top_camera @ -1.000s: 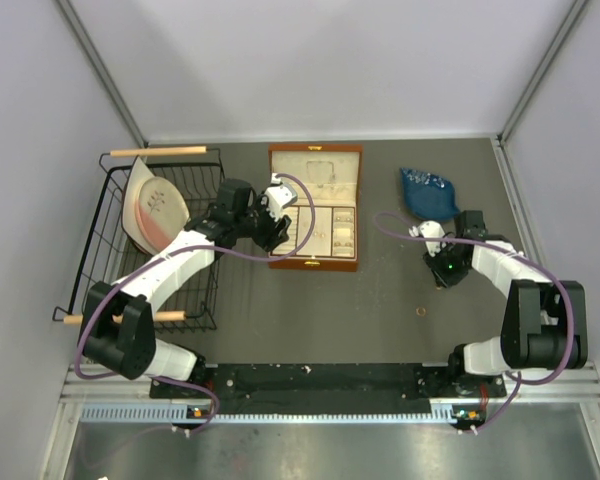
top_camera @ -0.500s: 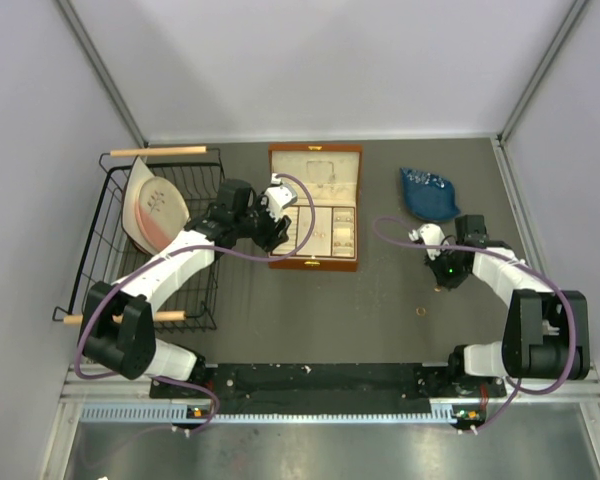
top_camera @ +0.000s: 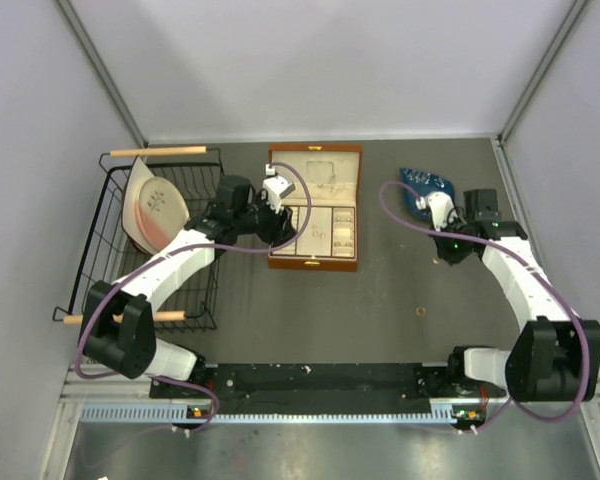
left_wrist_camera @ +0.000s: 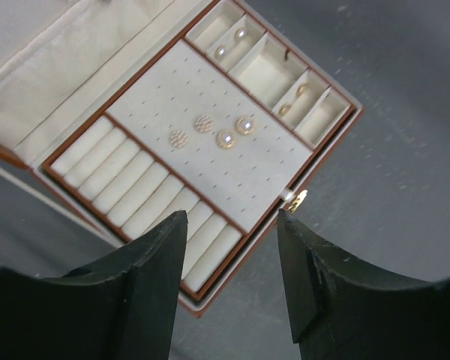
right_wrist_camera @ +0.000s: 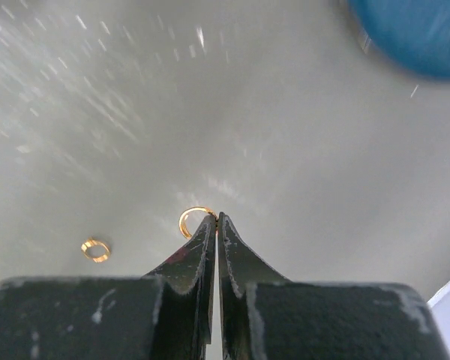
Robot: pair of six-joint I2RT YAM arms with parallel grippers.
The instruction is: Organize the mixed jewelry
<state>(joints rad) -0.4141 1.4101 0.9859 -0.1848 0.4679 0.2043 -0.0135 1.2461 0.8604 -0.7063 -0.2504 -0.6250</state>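
Observation:
My right gripper (right_wrist_camera: 217, 216) is shut on a tiny gold ring (right_wrist_camera: 187, 219), pinched at its fingertips and held above the dark table. In the top view the right gripper (top_camera: 450, 250) hangs just in front of the blue dish (top_camera: 425, 197). A second gold ring (right_wrist_camera: 95, 249) lies on the table below; in the top view it (top_camera: 418, 311) lies further forward. Silvery glints show on the blue dish; I cannot tell whether they are the chain necklace. My left gripper (left_wrist_camera: 232, 225) is open and empty above the front corner of the wooden box (left_wrist_camera: 202, 296).
The open brown box (top_camera: 315, 262) with cream lining stands at the back centre; several pearl studs (left_wrist_camera: 225, 139) sit on its pad. A black wire basket (top_camera: 110, 250) holding a pale plate stands at the left. Walls close the sides and back.
My right gripper has moved back and up from the table toward the blue dish, carrying the ring. My left gripper has shifted slightly over the box.

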